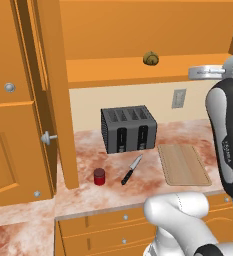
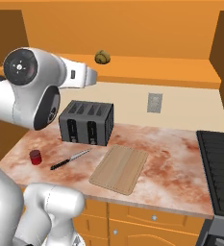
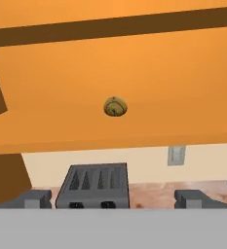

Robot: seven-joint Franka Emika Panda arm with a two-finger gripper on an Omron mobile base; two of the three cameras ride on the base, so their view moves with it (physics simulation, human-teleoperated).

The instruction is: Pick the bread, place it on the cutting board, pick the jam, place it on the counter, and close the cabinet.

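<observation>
The bread [image 1: 150,58] [image 2: 102,57] [image 3: 115,106] is a small yellow-brown roll on the lower shelf of the cabinet [image 1: 138,71], whose left door [image 1: 50,95] stands swung out. My gripper [image 3: 114,199] [image 1: 206,72] hovers at shelf height, well short of the roll, open with nothing between its fingertips [image 3: 37,198]. The jam [image 1: 99,176] [image 2: 35,157], a red jar with a dark lid, stands upright on the counter [image 1: 153,187] left of the knife. The cutting board [image 1: 184,165] [image 2: 119,168] lies bare to the right of the toaster.
A dark four-slot toaster [image 1: 129,129] [image 2: 87,122] sits against the wall below the shelf. A black-handled knife [image 1: 131,170] [image 2: 69,160] lies between jar and board. A stove [image 2: 219,163] borders the counter on the right. A tall orange side cabinet [image 1: 8,125] stands at the left.
</observation>
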